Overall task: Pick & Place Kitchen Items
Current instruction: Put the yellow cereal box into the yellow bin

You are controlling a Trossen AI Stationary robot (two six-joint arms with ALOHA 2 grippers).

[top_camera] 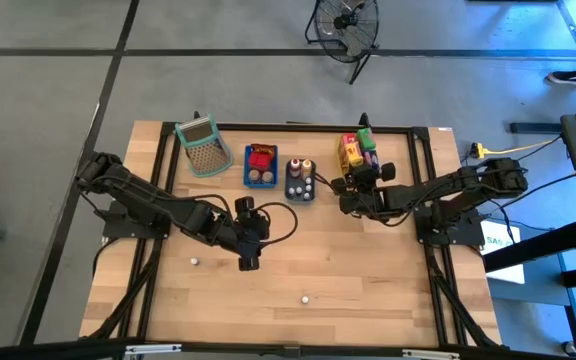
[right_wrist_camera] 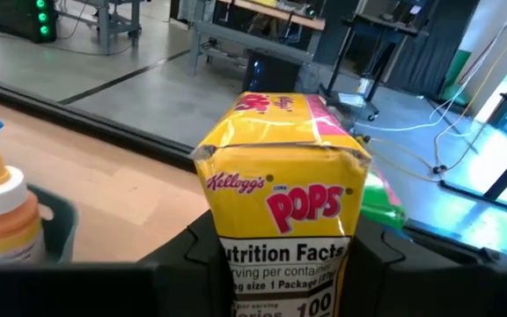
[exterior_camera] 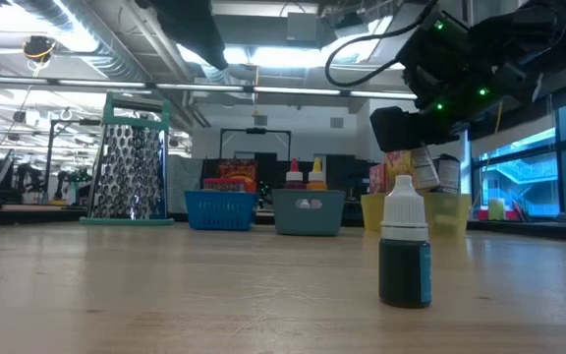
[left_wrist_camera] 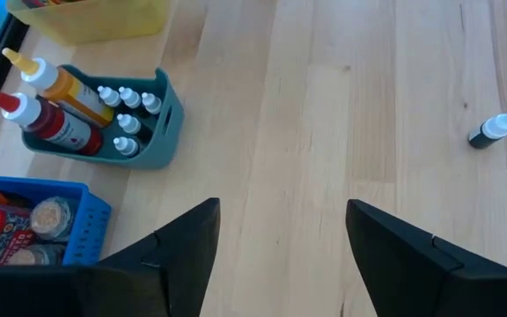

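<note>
A yellow carton (right_wrist_camera: 280, 211) is gripped between the right gripper's (top_camera: 349, 186) jaws, at about 1 o'clock on the table (top_camera: 368, 290), just beside the yellow tray (top_camera: 356, 152). It is judged light, thin-walled and crushable, so its flat sides are best pinched gently. The left gripper (left_wrist_camera: 280, 255) hovers mid-table, its jaws spread and nothing held.

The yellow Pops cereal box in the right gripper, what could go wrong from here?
The yellow Pops cereal box is pinched low between the right gripper fingers, so it might tilt or slip. The left gripper hangs open over bare wood; the small dark white-capped dropper bottle standing loose nearby could get knocked over.
</note>
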